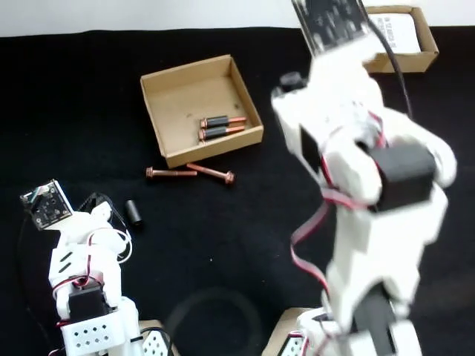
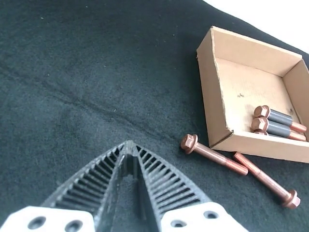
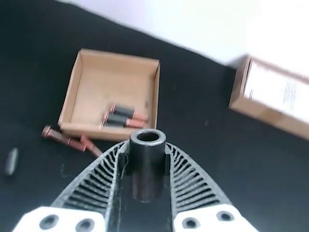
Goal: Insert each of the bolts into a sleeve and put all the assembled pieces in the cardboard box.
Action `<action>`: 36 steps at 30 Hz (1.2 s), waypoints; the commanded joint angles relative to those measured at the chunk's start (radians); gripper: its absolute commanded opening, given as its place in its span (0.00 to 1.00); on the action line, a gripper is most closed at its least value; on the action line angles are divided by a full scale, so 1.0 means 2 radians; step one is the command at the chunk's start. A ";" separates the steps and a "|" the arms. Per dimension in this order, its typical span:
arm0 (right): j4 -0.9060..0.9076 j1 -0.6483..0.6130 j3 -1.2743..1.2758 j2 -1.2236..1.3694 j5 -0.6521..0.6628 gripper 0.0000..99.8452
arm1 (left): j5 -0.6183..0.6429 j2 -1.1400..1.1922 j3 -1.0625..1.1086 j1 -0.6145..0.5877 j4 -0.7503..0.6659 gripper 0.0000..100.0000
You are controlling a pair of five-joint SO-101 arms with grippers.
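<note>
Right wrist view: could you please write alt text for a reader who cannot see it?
The right pincer grips a black sleeve, its open end facing the camera. Beyond it on the black cloth sits a box holding three assembled pieces, with two loose bolts beside its outer wall and another sleeve farther off.

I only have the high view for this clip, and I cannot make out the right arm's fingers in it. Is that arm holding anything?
Observer: Yes. In its wrist view the right gripper is shut on a black cylindrical sleeve, held upright with its open end showing.
Operator: And the left arm's fingers? Its wrist covers them from above.
Observer: The left gripper is shut with nothing between its fingers, above the black cloth.
</note>
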 commanded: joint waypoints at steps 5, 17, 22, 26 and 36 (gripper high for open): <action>-0.012 0.016 0.300 -0.241 -0.077 0.01 | -0.003 -0.002 0.007 0.016 0.038 0.02; -0.246 0.241 0.703 -0.517 -0.101 0.01 | -0.094 -0.001 -0.075 0.048 0.146 0.02; -0.364 0.337 0.844 -0.618 -0.098 0.01 | -0.097 0.060 -0.168 0.095 0.179 0.02; -0.451 0.408 0.947 -0.680 -0.097 0.01 | -0.097 0.245 -0.291 0.105 0.180 0.02; -0.568 0.484 1.094 -0.778 -0.073 0.01 | -0.170 0.721 -0.751 0.246 0.354 0.02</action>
